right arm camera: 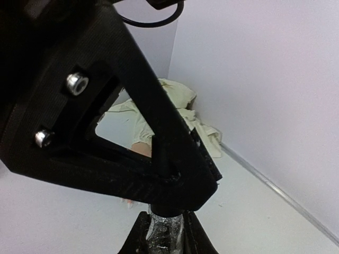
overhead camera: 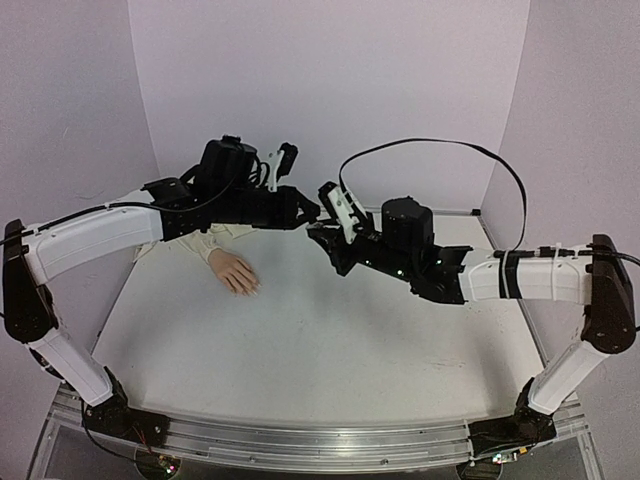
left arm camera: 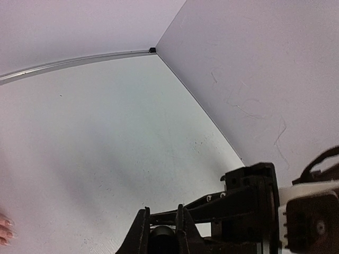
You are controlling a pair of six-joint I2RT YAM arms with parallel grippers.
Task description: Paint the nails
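Right gripper [right arm camera: 165, 226] clasps a glassy bottle [right arm camera: 164, 239]; left gripper [left arm camera: 161, 222] pinches its dark cap [left arm camera: 161, 237]; mannequin hand [overhead camera: 235, 272] lies at their eight o'clock.

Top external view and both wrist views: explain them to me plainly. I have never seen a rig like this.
The machine is two robot arms bolted at the near edge of a white table. The top picture looks down from above and behind them; the other two come from a camera on each wrist. A small mannequin hand with a cream cloth sleeve lies on the table; its nails peek in at the left wrist picture's edge. The two grippers meet tip to tip. The left gripper pinches a dark round thing, perhaps a bottle. The right gripper grips a shiny clear piece; what it is I cannot tell.
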